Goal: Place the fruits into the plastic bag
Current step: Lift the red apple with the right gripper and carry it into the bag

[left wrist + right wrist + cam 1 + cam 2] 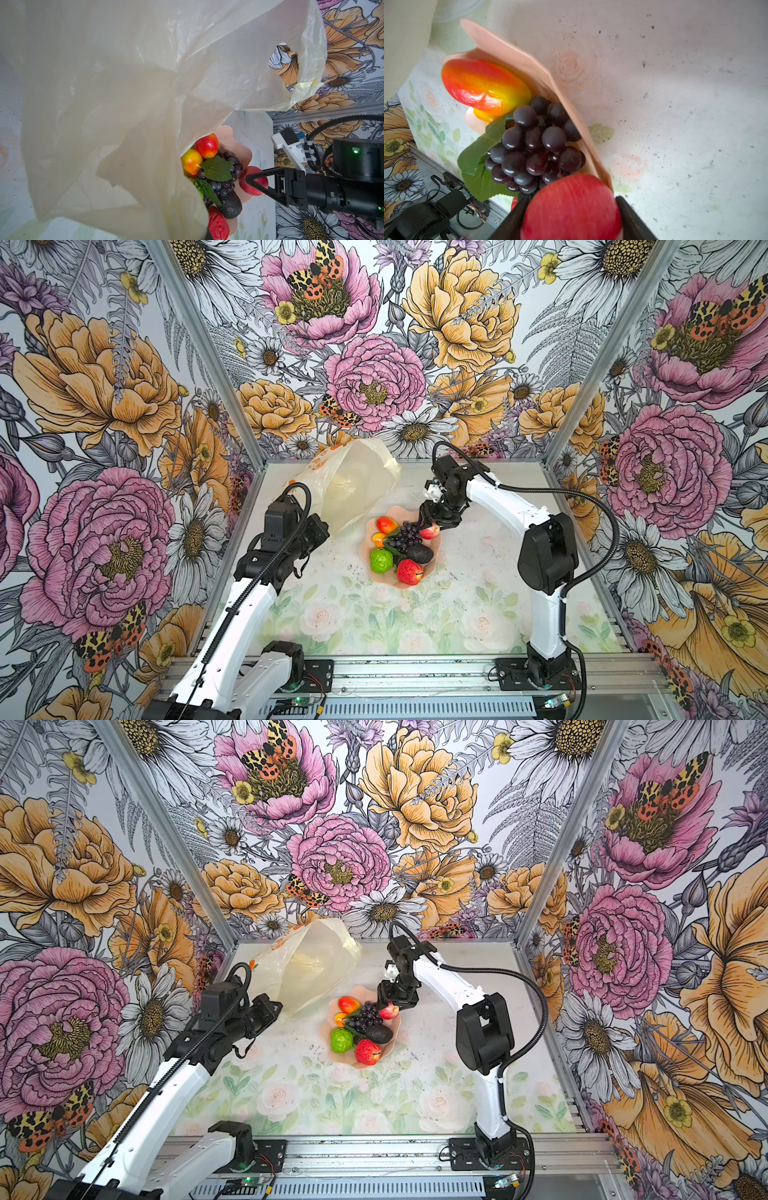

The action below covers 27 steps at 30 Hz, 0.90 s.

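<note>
The pale-yellow plastic bag stands raised at the back left with its mouth facing the bowl. My left gripper is shut on the bag's lower edge. In the left wrist view the bag drapes over and hides its jaws. My right gripper is shut on a red apple at the bowl's far right rim. In the bowl lie a red-orange fruit, a small orange, the grape bunch, an avocado, a lime-green fruit and a red fruit.
The pink scalloped bowl sits mid-table, just right of the bag's mouth. Floral walls with metal posts close in the back and both sides. A metal rail with both arm bases runs along the front edge.
</note>
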{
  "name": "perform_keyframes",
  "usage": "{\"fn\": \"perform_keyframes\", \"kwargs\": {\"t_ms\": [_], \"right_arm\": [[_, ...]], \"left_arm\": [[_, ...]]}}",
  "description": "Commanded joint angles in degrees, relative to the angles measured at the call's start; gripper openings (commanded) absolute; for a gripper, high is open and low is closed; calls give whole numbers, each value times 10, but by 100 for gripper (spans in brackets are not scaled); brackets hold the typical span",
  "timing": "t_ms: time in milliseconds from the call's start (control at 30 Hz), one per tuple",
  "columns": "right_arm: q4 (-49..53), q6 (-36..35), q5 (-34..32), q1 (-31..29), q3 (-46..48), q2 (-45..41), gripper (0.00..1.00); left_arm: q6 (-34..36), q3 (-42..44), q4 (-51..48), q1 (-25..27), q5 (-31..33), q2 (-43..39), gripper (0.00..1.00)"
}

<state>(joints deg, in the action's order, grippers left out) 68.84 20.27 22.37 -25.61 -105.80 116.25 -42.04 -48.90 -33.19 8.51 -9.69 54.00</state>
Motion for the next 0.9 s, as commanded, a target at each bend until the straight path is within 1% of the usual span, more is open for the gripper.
{"fn": "perform_keyframes", "kwargs": {"t_ms": [0, 200, 433, 533, 867], "right_arm": [[-12, -1, 11, 5, 4, -41, 57], [-20, -3, 19, 11, 25, -57, 57], [-58, 4, 26, 29, 77, -41, 57], [-75, 9, 31, 31, 76, -49, 57], [-76, 12, 38, 33, 73, -48, 57]], "left_arm": [[-5, 6, 1, 5, 9, -6, 0], [-7, 5, 4, 12, 11, -3, 0], [-2, 2, 4, 14, 9, 1, 0], [-2, 3, 4, 14, 11, 0, 0], [3, -2, 5, 12, 10, 11, 0]]}}
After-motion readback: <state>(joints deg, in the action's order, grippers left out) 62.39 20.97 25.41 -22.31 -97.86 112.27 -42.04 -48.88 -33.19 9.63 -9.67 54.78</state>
